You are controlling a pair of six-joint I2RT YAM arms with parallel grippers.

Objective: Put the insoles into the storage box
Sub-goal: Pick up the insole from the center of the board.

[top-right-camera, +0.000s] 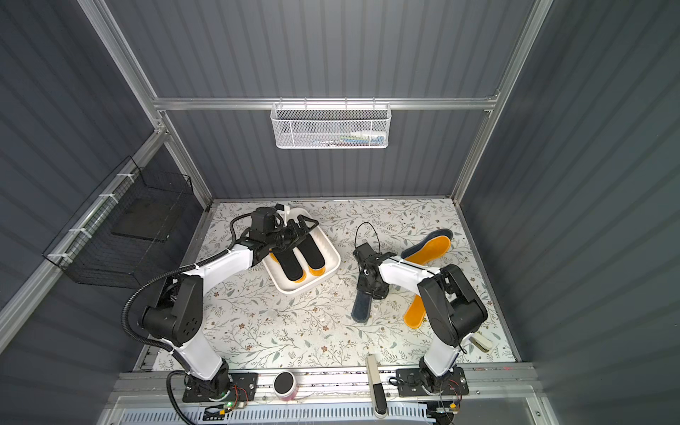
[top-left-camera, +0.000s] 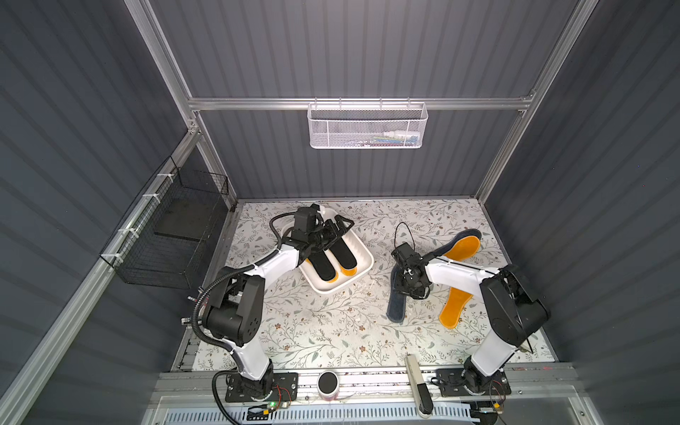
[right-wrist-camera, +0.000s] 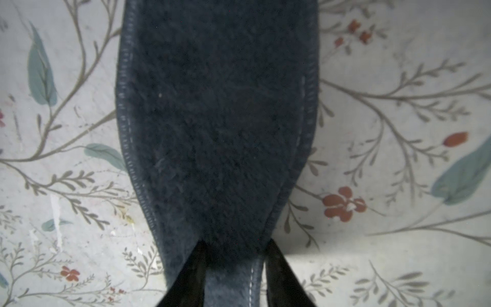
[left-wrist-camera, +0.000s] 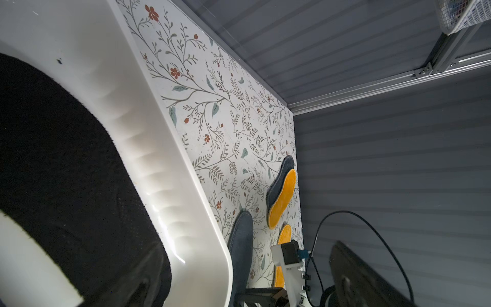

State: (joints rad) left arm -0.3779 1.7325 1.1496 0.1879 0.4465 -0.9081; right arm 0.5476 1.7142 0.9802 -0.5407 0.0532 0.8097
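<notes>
Right wrist: fuzzy dark-blue stitched insole (right-wrist-camera: 218, 133)

Left tool (top-left-camera: 337, 225) wide apart; right tool (right-wrist-camera: 235, 245) narrowing to pinch.

White storage box (top-left-camera: 328, 290) holding two black insoles (top-left-camera: 325, 268) atop orange insoles (top-left-camera: 348, 272), left gripper (top-left-camera: 340, 228) above it, right gripper (top-left-camera: 413, 292) on grey-blue insole (top-left-camera: 395, 312)

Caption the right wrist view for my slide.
Right tool closing on a fuzzy grey-blue insole across its width, the insole stretched over the floral tabletop.
</notes>
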